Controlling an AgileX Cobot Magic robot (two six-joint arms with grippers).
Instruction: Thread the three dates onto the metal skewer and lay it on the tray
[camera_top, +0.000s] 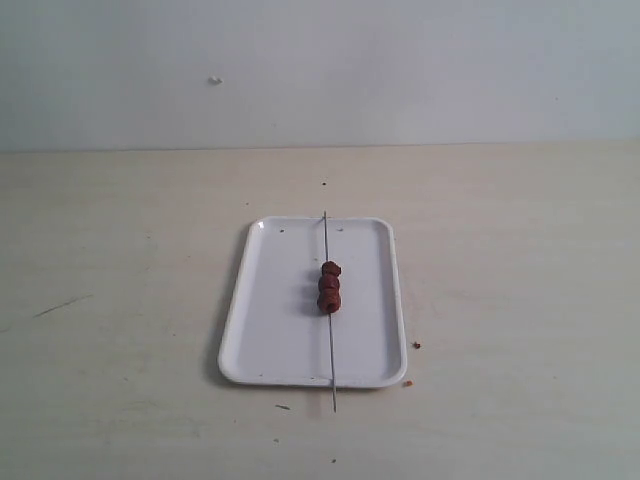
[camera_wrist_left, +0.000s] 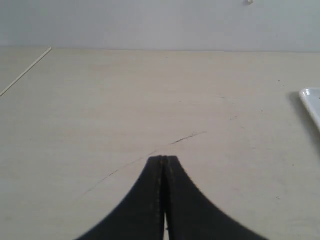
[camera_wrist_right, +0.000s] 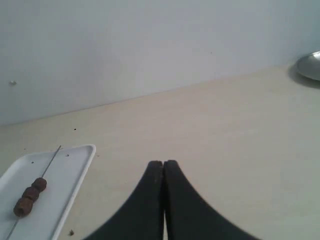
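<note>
Left gripper (camera_wrist_left: 163, 159), right gripper (camera_wrist_right: 163, 163): pressed closed, empty | skewer (camera_top: 326, 240) with dates (camera_top: 330, 287) on tray (camera_top: 275, 320), well apart from both | hold your arms clear.

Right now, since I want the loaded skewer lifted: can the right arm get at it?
Probably yes: only bare table lies between the shut right gripper and the tray, nothing covers the skewer; its jaws must open first.

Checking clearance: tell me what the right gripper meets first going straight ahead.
Way looks free: the right gripper points across the table toward the wall, probably first met; the tray sits aside.
</note>
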